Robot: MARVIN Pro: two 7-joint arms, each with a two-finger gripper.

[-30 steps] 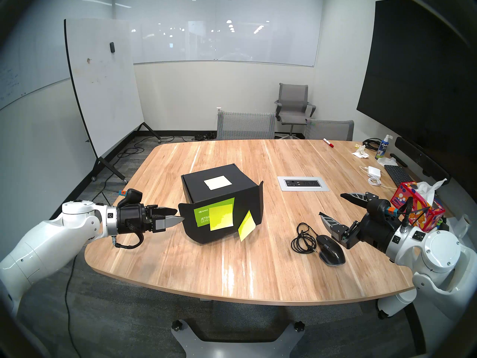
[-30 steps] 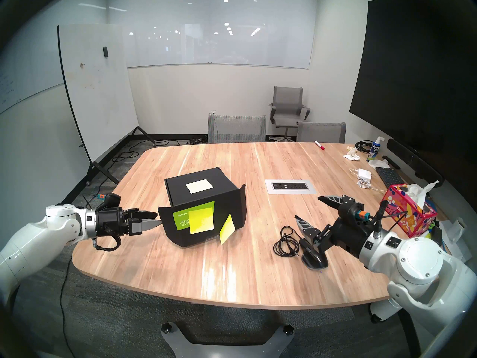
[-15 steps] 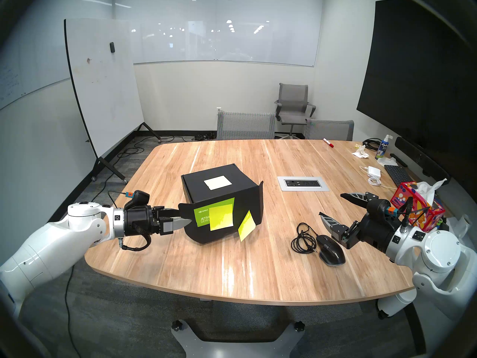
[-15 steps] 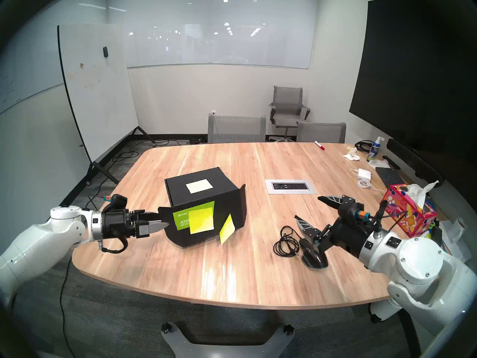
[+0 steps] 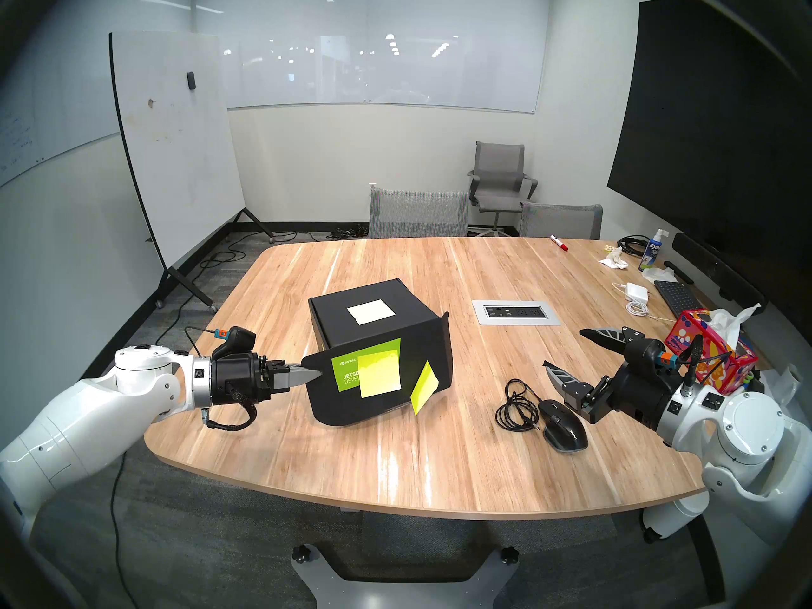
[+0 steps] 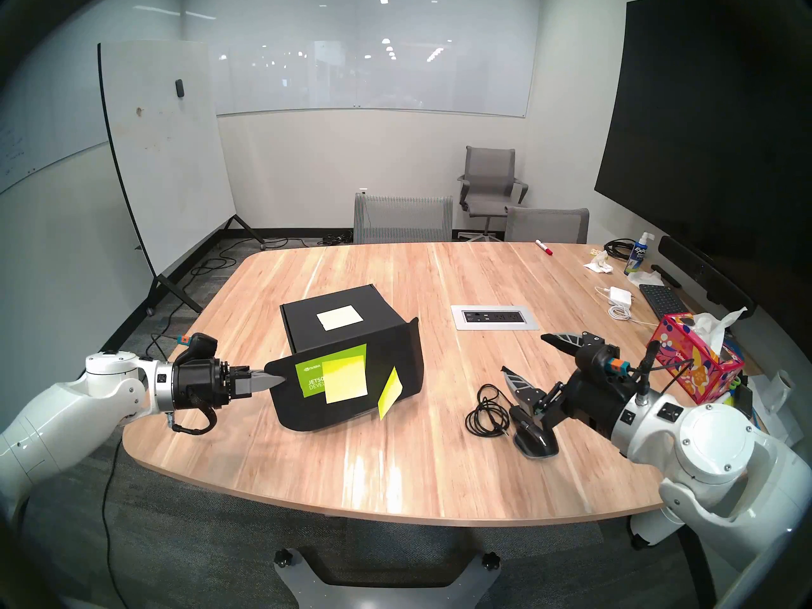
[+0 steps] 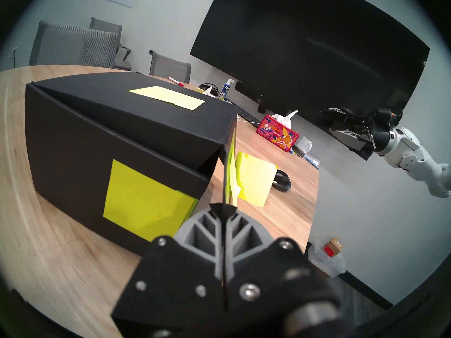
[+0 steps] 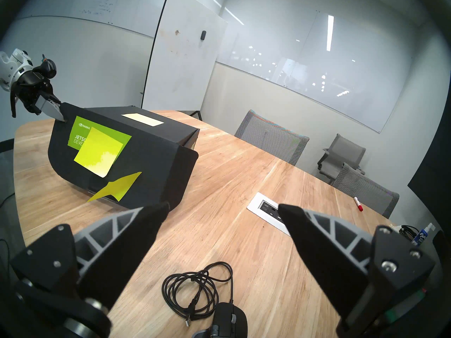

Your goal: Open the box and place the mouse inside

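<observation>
The black box (image 5: 351, 327) stands mid-table with a pale note on top. Its front flap (image 5: 430, 357), with a green label and yellow sticky notes, hangs slightly away from the body. My left gripper (image 5: 314, 374) is shut on the flap's left edge; the left wrist view shows the thin edge (image 7: 229, 159) pinched between both fingers (image 7: 205, 229). The black mouse (image 5: 564, 423) lies on the table at the right beside its coiled cable (image 5: 516, 403). Well above the table, my right gripper (image 5: 563, 348) hangs open and empty, with the mouse (image 8: 229, 323) below it.
A red floral tissue box (image 5: 712, 357) sits behind my right arm. A socket panel (image 5: 516, 312) is set into the table right of the box. A white adapter (image 5: 637, 291), keyboard (image 5: 676, 296), spray bottle (image 5: 652, 250) and red marker (image 5: 559, 242) lie far right. Chairs stand beyond the far edge.
My left gripper slid right onto the flap's left edge and shut on it. The flap has swung slightly out from the box. The right arm has not moved.
</observation>
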